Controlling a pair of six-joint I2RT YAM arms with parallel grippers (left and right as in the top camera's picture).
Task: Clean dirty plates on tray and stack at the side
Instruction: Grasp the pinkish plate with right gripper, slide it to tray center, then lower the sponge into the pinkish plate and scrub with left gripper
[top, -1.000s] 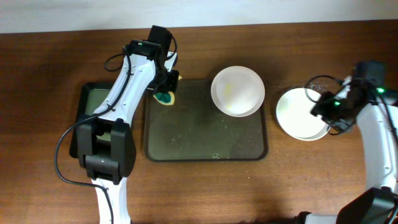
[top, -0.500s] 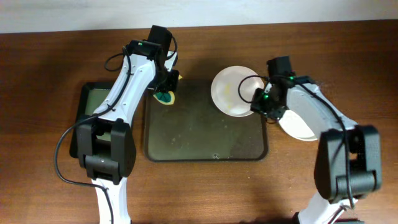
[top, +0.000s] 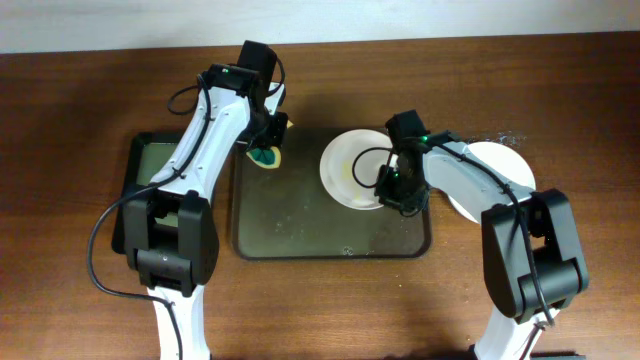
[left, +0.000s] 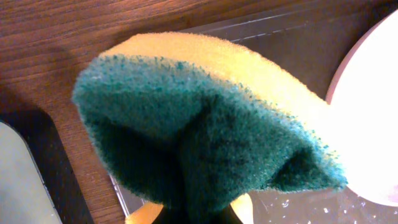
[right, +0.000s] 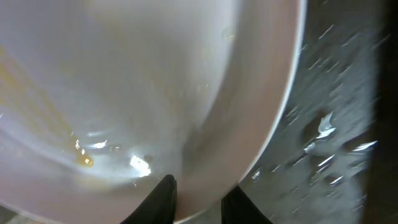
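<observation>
Smeared plate (top: 345, 165) on tray (top: 300, 225); sponge (top: 265, 156) over tray corner

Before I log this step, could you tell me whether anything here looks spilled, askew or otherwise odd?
Nothing looks broken or tipped. The plate on the tray carries yellowish smears, and droplets speckle the tray beside it, clearest in the right wrist view. The right gripper straddles the plate's rim.

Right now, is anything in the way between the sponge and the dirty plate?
Nothing visible. Only bare tray lies between the sponge in the left pincer and the dirty plate. The right pincer is at the plate's far edge, out of the path.
</observation>
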